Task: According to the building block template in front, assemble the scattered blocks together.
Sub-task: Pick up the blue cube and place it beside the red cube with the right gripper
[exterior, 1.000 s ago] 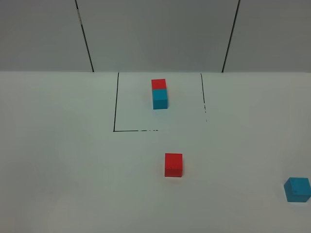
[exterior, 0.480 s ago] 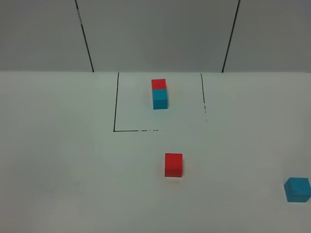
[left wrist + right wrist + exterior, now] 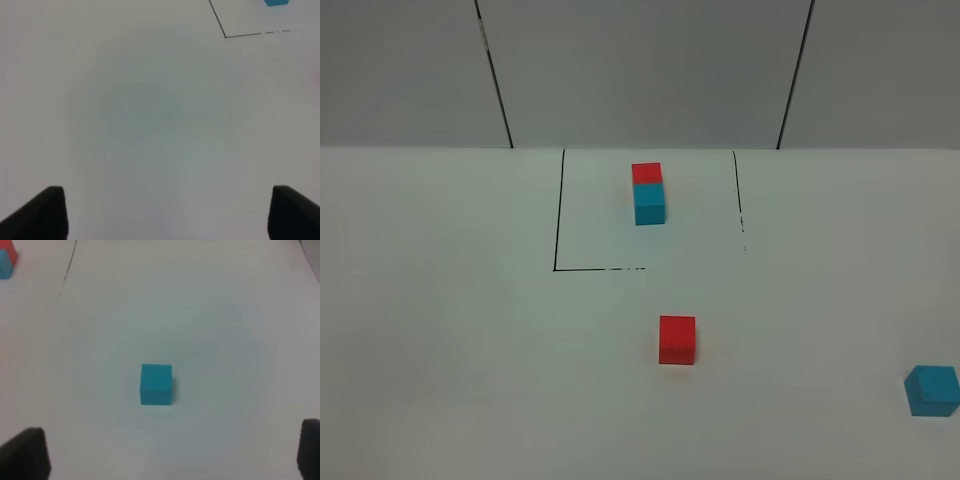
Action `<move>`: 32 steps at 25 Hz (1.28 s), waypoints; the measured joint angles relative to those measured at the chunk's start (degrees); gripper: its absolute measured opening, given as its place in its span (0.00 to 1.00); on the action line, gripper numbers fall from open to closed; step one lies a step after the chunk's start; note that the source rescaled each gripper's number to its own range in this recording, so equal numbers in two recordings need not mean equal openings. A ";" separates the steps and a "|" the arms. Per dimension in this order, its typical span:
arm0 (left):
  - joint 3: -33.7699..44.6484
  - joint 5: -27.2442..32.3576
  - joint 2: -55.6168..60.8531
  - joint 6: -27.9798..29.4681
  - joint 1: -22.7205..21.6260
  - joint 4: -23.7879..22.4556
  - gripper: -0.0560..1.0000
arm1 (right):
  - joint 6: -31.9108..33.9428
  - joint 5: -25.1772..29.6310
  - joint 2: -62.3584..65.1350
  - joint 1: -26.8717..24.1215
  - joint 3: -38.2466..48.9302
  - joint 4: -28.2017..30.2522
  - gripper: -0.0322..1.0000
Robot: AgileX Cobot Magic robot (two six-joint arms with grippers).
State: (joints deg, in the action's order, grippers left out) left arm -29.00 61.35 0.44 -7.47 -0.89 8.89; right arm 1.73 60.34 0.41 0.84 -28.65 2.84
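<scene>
Red block (image 3: 677, 340), cyan block (image 3: 932, 390): unmoved since earlier.

The white counter (image 3: 440, 350) holds a joined pair (image 3: 648, 194) inside a seemingly broken black outline (image 3: 558, 220), a red cube (image 3: 677, 339) and a blue cube (image 3: 932, 390).

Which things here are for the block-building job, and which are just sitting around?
For the job: template pair, loose red cube, loose blue cube.
Just there: white table, grey wall.
</scene>
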 joint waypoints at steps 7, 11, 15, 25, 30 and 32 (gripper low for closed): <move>0.00 0.00 0.00 0.00 0.00 0.00 0.72 | 0.00 0.00 0.00 0.00 0.00 0.31 1.00; 0.00 0.00 0.00 0.00 0.00 0.00 0.72 | 0.21 0.00 -1.70 0.00 -0.08 -0.15 1.00; 0.00 0.00 0.00 0.00 0.00 0.00 0.72 | 0.26 -1.14 -16.80 0.00 -2.22 -4.45 1.00; 0.00 -0.04 0.00 0.00 0.00 0.00 0.72 | -3.39 -8.39 -71.28 0.00 -17.25 -10.69 1.00; 0.00 -0.04 0.00 0.00 0.00 0.00 0.72 | -3.82 -10.70 -88.02 0.00 -21.81 -11.79 1.00; 0.00 -0.04 0.00 0.00 0.00 0.00 0.72 | -3.82 -12.80 -91.65 0.00 -21.87 -11.79 1.00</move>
State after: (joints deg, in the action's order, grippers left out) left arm -29.00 61.30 0.44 -7.47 -0.89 8.89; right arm -2.10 47.54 -91.24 0.84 -50.52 -8.95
